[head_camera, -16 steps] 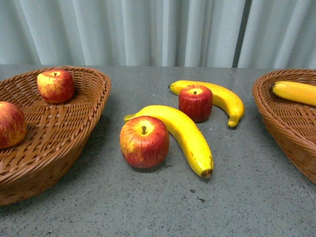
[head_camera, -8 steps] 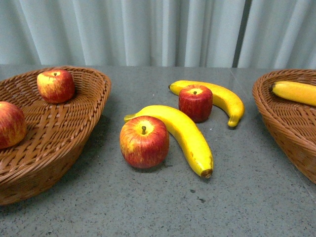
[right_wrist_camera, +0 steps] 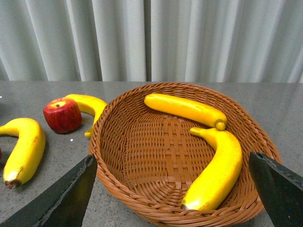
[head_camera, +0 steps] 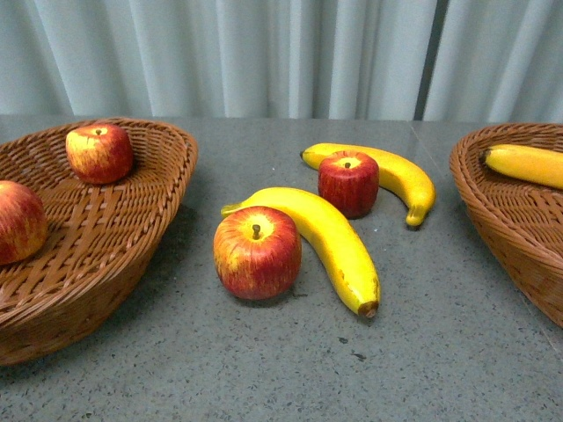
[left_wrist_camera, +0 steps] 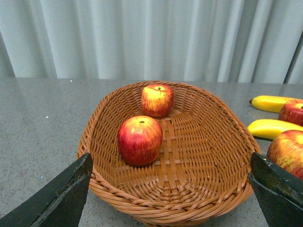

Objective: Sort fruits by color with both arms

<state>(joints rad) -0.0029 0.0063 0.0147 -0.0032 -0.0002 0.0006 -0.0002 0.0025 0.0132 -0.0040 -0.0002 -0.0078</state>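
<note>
On the table a near apple (head_camera: 257, 252) lies against a near banana (head_camera: 330, 239). A far apple (head_camera: 348, 182) lies against a far banana (head_camera: 387, 176). The left basket (head_camera: 132, 264) holds two apples (head_camera: 99, 152) (head_camera: 18, 220); they also show in the left wrist view (left_wrist_camera: 157, 100) (left_wrist_camera: 140, 139). The right basket (head_camera: 493, 207) holds a banana (head_camera: 526, 163); the right wrist view shows two bananas (right_wrist_camera: 184, 109) (right_wrist_camera: 217, 169) in it. My left gripper (left_wrist_camera: 170, 189) is open and empty before the left basket (left_wrist_camera: 99, 132). My right gripper (right_wrist_camera: 173, 189) is open and empty before the right basket (right_wrist_camera: 109, 142). Neither arm shows in the front view.
A grey speckled table (head_camera: 290, 369) carries everything. Pale curtains (head_camera: 264, 53) hang behind it. The baskets stand at the left and right edges, with the loose fruit between them.
</note>
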